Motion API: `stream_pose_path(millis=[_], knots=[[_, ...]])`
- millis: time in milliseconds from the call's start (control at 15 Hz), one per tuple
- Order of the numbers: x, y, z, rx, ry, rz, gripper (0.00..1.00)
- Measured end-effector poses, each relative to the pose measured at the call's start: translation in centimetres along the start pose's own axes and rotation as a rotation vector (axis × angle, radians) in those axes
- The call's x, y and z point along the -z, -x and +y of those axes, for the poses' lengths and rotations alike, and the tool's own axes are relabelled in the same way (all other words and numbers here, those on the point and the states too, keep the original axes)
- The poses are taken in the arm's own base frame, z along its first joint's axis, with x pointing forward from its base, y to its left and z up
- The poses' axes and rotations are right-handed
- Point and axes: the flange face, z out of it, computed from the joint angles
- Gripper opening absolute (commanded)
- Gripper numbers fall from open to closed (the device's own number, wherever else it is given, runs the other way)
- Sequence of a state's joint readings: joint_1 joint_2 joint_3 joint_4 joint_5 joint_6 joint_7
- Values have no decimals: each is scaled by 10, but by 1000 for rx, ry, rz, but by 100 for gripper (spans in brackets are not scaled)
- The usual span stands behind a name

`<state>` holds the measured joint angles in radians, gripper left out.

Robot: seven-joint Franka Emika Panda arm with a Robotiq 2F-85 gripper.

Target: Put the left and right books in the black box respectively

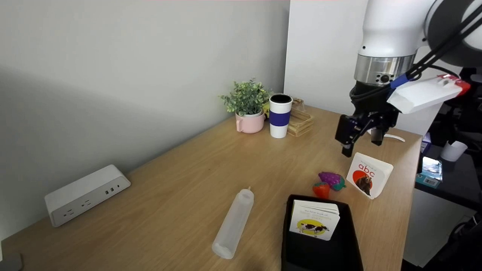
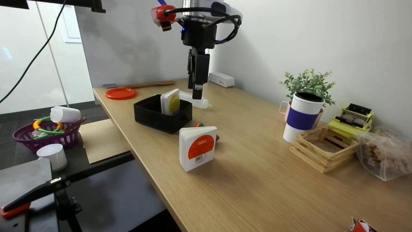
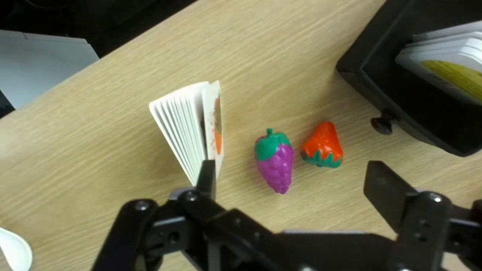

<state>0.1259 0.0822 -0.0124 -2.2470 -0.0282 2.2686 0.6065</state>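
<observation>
While cow book point(image 1: 313, 221) sits in black box point(image 1: 322, 259), my hand point(image 3: 292, 177) hangs empty, spread wide; abc book point(image 3: 183, 128) stands lower, on the side away from box.

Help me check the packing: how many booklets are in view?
2: the cow booklet inside the black box, and the abc booklet standing on the table near the toy grapes. The box's inside is partly hidden.
</observation>
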Motion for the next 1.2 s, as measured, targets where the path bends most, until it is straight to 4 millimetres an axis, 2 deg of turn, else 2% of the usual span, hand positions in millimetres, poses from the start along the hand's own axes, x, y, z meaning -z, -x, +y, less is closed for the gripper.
stream_pose_path(millis=[333,533,867,1200], knots=[[-12,10,38,33,117,-70,100],[-15,6,48,73,120,-77,100],[-22,-6,45,76,28,-66,100],[-47,-22,34,53,-67,-104,100]])
